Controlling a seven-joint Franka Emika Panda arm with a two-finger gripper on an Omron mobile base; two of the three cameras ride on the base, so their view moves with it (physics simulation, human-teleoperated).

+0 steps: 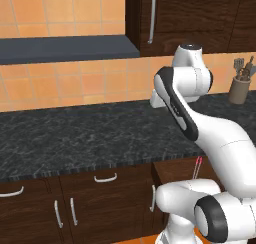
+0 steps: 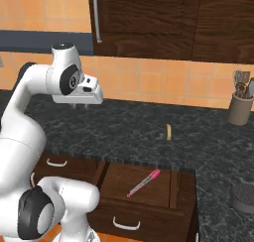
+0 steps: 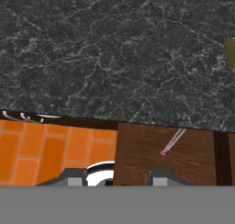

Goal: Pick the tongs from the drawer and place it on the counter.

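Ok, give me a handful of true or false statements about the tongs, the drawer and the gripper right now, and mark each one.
1. The tongs lie inside the open drawer. True.
2. The gripper holds the tongs. False: it holds nothing, hanging above the counter.
3. A small yellow item sits on the counter behind the drawer. True.
4. The utensil crock stands inside the drawer. False: it stands on the counter by the wall.
5. The drawer is closed. False: it is pulled out.
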